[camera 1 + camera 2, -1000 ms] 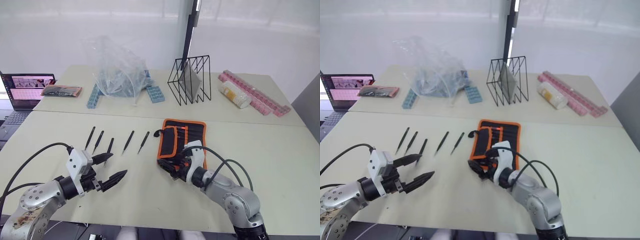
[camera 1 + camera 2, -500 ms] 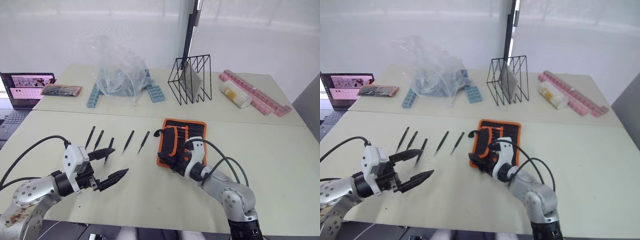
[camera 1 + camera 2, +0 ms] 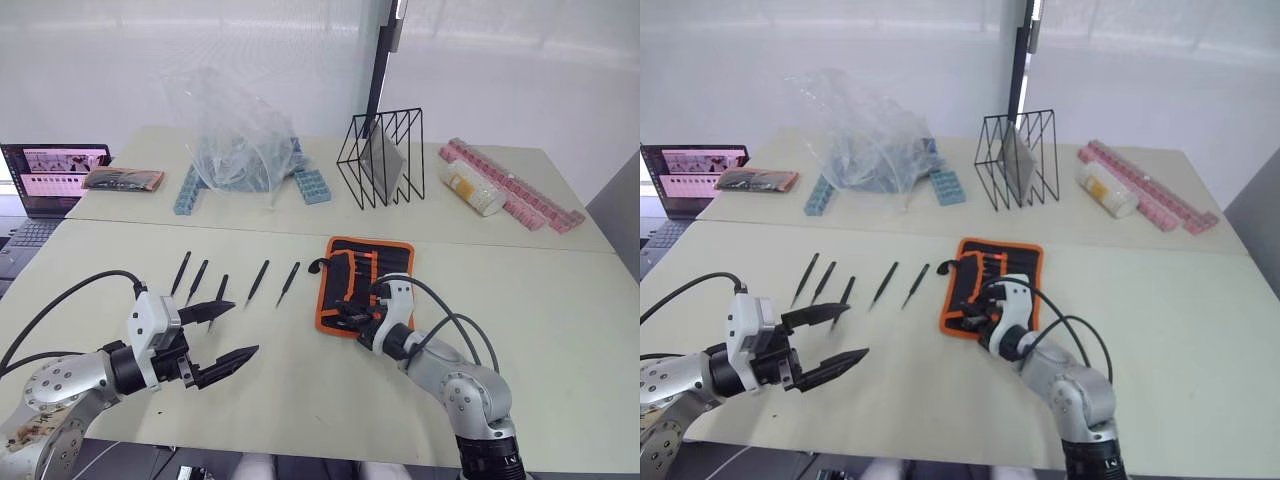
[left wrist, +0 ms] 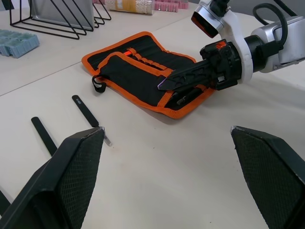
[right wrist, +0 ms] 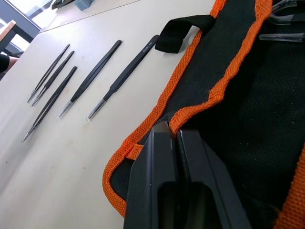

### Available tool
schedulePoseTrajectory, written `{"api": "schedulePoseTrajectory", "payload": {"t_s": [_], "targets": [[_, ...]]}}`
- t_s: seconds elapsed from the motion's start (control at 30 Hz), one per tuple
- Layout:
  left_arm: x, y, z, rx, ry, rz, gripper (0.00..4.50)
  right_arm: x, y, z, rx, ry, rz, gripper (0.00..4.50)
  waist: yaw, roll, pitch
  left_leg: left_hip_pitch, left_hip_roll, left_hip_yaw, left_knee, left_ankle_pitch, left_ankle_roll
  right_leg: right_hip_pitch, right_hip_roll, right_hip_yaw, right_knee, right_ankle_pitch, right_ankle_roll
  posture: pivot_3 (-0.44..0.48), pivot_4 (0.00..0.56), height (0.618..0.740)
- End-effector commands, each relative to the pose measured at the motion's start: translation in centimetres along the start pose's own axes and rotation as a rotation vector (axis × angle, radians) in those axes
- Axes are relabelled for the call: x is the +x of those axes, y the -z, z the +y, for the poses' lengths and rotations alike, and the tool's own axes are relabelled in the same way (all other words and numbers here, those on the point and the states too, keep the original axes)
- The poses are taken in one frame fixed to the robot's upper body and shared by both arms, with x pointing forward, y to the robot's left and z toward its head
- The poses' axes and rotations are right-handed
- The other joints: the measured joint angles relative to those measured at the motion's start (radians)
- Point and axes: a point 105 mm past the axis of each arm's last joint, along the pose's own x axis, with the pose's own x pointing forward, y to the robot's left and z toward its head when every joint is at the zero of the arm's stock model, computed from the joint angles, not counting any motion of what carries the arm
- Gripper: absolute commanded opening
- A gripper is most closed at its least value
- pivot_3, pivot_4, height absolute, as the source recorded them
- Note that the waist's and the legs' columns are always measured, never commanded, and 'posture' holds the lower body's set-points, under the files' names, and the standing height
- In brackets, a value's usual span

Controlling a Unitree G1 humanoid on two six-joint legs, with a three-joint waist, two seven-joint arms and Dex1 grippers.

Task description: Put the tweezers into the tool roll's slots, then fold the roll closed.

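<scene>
The right gripper [image 4: 167, 84] has its jaws pressed together on the orange-edged near flap of the black fabric tool roll with bright orange edging [image 3: 365, 270], pinching the hem at the roll's front corner, nearest the robot. The roll lies open and flat on the pale desk [image 3: 560, 310], its black strap loop [image 3: 317, 267] curling off the edge that faces the tweezers. The five slim black pointed tweezers [image 3: 258, 282] lie in a loose row on the desk just beyond that strap side of the roll, none touching it and none in a slot. The left gripper [image 3: 225, 335] hovers over the desk nearer the robot than the tweezers, well apart from the roll, its jaws spread wide with nothing between them. Past the roll's far edge stands a black wire rack [image 3: 385, 157].
</scene>
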Motion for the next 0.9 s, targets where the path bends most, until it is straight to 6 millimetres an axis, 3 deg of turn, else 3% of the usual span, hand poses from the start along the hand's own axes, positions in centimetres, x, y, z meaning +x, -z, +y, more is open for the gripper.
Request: {"api": "schedulePoseTrajectory", "payload": {"t_s": [0.03,0.3,0.47,0.63,0.77,0.9], "targets": [[0.3,-0.8,-0.6,0.004,0.028,-0.023,4.5,-0.7,-1.8,0.9,-0.076,-0.054,-0.058,0.02,0.0,0.0,0.0,0.0,0.0,0.0,0.0,0.0,0.0,0.0,0.0,0.0,0.0,0.0,0.0,0.0,0.15,0.72],[0.8,-0.3,-0.5,-0.039,0.035,-0.009,4.5,-2.8,-2.6,1.4,-0.346,-0.174,-0.011,0.02,0.002,0.0,0.0,-0.001,0.0,0.0,0.0,0.0,0.0,0.0,0.0,0.0,0.0,0.0,0.0,0.0,0.15,0.72],[1.4,-0.1,-0.1,-0.041,0.053,-0.005,4.5,-4.4,-2.3,1.7,-0.639,-0.259,0.059,0.02,0.002,0.0,0.0,0.0,0.0,0.0,0.001,0.0,0.0,0.0,0.0,-0.001,0.0,-0.001,0.001,0.0,0.15,0.72],[2.2,-0.1,0.3,-0.031,0.093,0.0,4.5,-5.6,-1.7,3.2,-0.886,-0.371,0.087,0.02,0.002,0.0,0.0,0.0,0.0,0.0,0.001,0.0,0.0,0.001,0.0,-0.001,0.0,-0.001,0.002,0.0,0.15,0.72],[3.2,-0.5,0.6,-0.009,0.156,-0.007,4.5,-6.7,-1.3,4.5,-1.039,-0.458,0.097,0.02,0.004,0.0,0.0,-0.001,-0.001,-0.001,0.002,0.0,0.0,0.001,0.0,-0.001,0.0,-0.001,0.002,0.0,0.15,0.72],[5.0,-0.6,1.3,0.051,0.249,0.007,4.5,-7.3,-0.4,4.5,-1.121,-0.494,0.158,0.02,0.007,0.0,0.0,-0.001,-0.001,-0.001,0.004,0.0,0.0,0.002,0.0,-0.002,0.0,0.0,0.002,0.0,0.15,0.72]]}}
